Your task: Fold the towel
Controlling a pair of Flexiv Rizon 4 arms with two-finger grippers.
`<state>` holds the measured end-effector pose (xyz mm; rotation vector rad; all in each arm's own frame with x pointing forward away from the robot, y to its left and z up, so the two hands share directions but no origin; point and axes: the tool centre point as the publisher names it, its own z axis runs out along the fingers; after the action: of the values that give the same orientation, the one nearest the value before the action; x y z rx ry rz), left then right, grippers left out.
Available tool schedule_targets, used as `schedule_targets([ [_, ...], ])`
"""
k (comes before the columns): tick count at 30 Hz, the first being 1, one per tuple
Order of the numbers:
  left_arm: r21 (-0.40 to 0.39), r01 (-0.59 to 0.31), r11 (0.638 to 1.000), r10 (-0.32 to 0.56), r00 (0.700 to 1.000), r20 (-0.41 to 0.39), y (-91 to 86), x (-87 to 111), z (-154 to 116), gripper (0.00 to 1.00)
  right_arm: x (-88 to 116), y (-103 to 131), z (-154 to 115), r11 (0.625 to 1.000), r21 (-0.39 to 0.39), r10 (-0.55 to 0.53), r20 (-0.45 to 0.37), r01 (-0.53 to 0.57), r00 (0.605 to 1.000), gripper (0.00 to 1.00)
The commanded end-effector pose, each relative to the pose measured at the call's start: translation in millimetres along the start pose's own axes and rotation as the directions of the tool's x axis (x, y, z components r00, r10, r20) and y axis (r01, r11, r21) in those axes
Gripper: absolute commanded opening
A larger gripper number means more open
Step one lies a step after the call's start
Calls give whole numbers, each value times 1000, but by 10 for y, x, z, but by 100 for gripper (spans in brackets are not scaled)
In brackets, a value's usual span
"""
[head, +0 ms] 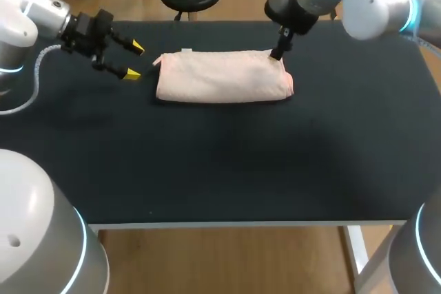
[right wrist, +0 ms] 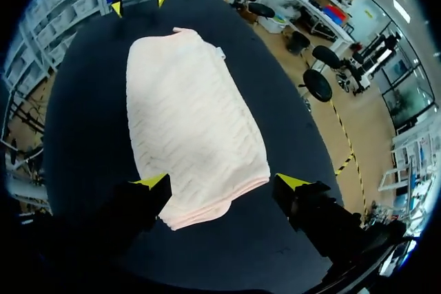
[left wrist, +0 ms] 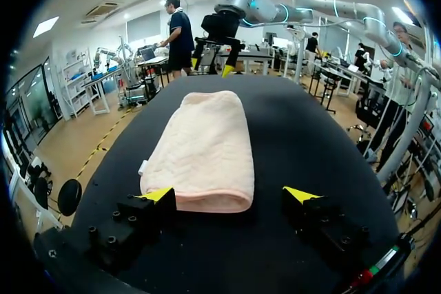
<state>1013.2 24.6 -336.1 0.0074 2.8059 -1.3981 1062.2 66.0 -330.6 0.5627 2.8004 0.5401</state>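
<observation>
While the towel lies in a long folded strip near the bench's far edge, your left end effector and right end effector wait released at its ends.
Grip each short end squarely through every layer, then lay one end over the other, keeping the edges level.

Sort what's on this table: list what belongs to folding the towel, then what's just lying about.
Belongs to the job:
- pale pink folded cloth towel, with its small white tag
- left gripper, open, beside one end of it
- right gripper, open, over the other end

Just there:
- black table top, which only bears the towel
</observation>
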Motion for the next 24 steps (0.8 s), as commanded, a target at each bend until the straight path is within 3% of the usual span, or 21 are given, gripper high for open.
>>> schedule_targets([
  [1,0,-1,1000,1,1000,1,0,2,1,100,22,-144,-67,860,-164,477,-84,-484,875,100],
  [4,0,-1,1000,1,1000,1,0,2,1,100,10,-219,-118,769,-169,598,-149,-616,788,100],
  [7,0,-1,1000,1,1000,1,0,2,1,100,-4,-313,-115,694,-125,677,-223,-709,702,100],
  [10,0,-1,1000,1,1000,1,0,2,1,100,-3,-399,-70,649,-86,713,-276,-756,644,100],
  [20,0,-1,1000,1,1000,1,0,2,1,100,48,-554,307,567,-14,758,-383,-824,528,100],
  [24,0,-1,1000,1,1000,1,0,2,1,100,67,-577,434,522,17,772,-433,-853,464,100],
])
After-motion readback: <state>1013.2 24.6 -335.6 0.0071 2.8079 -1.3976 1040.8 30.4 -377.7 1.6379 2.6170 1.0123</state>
